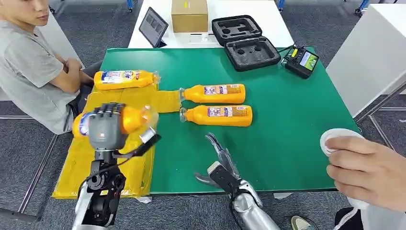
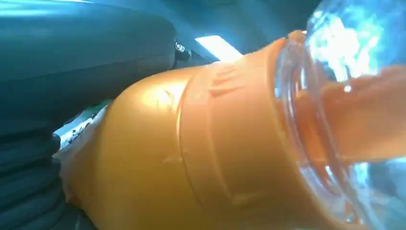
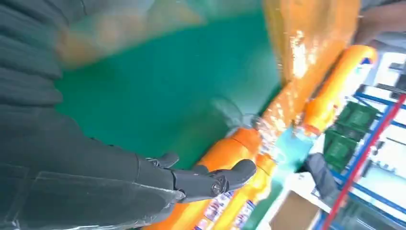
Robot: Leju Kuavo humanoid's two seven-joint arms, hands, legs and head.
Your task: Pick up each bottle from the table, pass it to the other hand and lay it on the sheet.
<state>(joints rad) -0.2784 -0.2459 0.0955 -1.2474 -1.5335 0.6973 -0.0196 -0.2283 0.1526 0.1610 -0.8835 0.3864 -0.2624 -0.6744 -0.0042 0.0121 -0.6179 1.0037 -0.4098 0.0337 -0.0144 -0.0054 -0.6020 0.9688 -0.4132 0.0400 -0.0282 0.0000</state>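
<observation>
Nearest, at the right edge, a person's hand (image 1: 368,172) holds a white handheld device. The robot's right hand (image 1: 221,160) hangs low over the near edge of the green worktop (image 1: 297,124). Its fingers are spread and straight, and it holds nothing.

On the left, the left hand (image 1: 106,125) is wrapped tight around an orange bottle (image 1: 129,120). The bottle lies sideways in the hand, with its clear end pointing right. It is held above the yellow sheet (image 1: 103,172), which covers the left side of the worktop. In the left wrist view the orange bottle (image 2: 201,158) sits very close to the camera.

A bit farther, near the middle of the worktop, two more orange bottles lie on their sides, one just behind the other. The near bottle (image 1: 218,115) lies on the green. The far bottle (image 1: 215,93) has its cap end touching a strip of the sheet.

Farther left, a fourth bottle (image 1: 124,79) lies on the sheet's far edge. A person in a grey shirt (image 1: 28,67) sits beside it.

At the far side sit a black foam case (image 1: 245,42), a black controller (image 1: 300,61), a tablet (image 1: 153,26) and a brown box (image 1: 189,15).
</observation>
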